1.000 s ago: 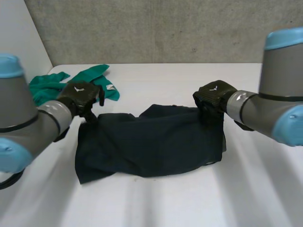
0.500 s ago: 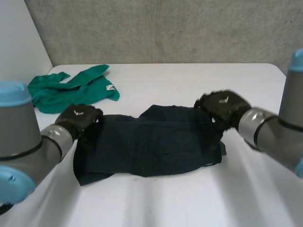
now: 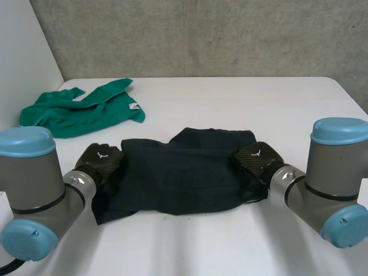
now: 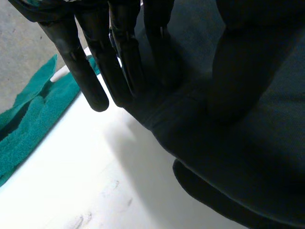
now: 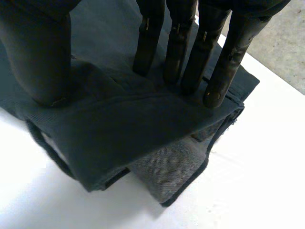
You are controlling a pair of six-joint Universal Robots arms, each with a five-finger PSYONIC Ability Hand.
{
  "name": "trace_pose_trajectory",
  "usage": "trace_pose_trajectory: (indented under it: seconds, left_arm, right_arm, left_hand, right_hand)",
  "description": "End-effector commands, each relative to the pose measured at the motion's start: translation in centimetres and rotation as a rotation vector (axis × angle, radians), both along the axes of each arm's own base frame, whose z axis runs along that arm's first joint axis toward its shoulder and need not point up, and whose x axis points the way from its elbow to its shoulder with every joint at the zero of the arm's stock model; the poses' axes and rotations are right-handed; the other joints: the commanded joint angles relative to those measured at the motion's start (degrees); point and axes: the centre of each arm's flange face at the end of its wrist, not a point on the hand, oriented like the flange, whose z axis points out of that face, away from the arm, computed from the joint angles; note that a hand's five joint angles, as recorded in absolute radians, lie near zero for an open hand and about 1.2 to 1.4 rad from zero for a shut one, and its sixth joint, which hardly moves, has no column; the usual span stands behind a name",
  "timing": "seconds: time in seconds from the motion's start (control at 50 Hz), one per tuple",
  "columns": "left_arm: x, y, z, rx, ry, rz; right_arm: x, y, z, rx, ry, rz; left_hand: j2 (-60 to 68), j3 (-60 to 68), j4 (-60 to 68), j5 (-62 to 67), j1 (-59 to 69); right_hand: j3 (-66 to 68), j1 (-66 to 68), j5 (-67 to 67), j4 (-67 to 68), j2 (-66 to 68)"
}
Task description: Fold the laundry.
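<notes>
Nearest the camera, the left arm point(image 3: 34, 190) and the right arm point(image 3: 328, 178) bend inward low over the white bench point(image 3: 190, 247), with a bare strip of bench between their elbows. Each arm ends on an end of the dark garment point(image 3: 184, 172), which lies flat in several layers at the middle of the bench. The left hand point(image 3: 102, 161) rests palm-down on the garment's left edge. Its fingers point(image 4: 90, 81) are straight and spread, with their tips at the hem where cloth meets bench and the thumb laid on the fabric, so nothing is gripped. The right hand point(image 3: 256, 159) lies on the right edge in the same way. Its fingers point(image 5: 217, 71) are straight and press down near the corner, the thumb is planted apart from them, and the hand is wide and holds nothing. Under that corner a paler inner layer sticks out past the top fold. Beyond the garment, well apart at the far left, a green garment point(image 3: 80, 109) lies crumpled. The rest of the far bench is open up to its back edge, which meets a grey wall point(image 3: 201, 34).
</notes>
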Motion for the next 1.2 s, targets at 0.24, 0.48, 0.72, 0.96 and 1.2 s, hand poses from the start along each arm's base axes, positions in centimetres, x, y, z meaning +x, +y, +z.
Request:
trace_pose_trajectory:
  seconds: [0.24,0.48,0.72,0.96,1.2]
  left_arm:
    - [-0.5,-0.8,4.0,-0.142,-0.021,-0.034]
    - [0.4,1.9,18.8,-0.526,0.158,-0.018]
    - [0.2,1.5,13.6,-0.354,0.126,-0.012]
    - [0.2,-0.3,10.4,-0.240,0.131,0.018]
    - [0.2,-0.3,10.4,-0.243,0.131,0.016]
  right_arm:
    - [0.1,-1.0,4.8,-0.093,-0.038,-0.011]
    - [-0.8,1.3,18.2,-0.301,-0.012,0.040]
    - [-0.1,2.0,11.3,0.023,0.036,0.124]
    - [-0.2,-0.8,2.2,0.139,-0.040,-0.010]
    - [-0.6,-0.1,2.9,0.192,-0.086,-0.053]
  left_hand:
    - [32.78,32.84,32.73,33.45,32.51]
    - [32.78,32.84,32.73,33.45,32.51]
    - [32.78,32.84,32.73,33.45,32.51]
    - [32.78,32.84,32.73,33.45,32.51]
    - [32.78,32.84,32.73,33.45,32.51]
  right_hand:
    - [38.69,45.77,40.87,38.64,38.33]
    - [38.69,45.77,40.87,38.64,38.33]
    - [11.70,18.77,13.87,11.64,11.34]
    - [-0.43,6.65,1.75,-0.48,-0.79]
    - [-18.10,-11.02,-15.92,-18.15,-18.46]
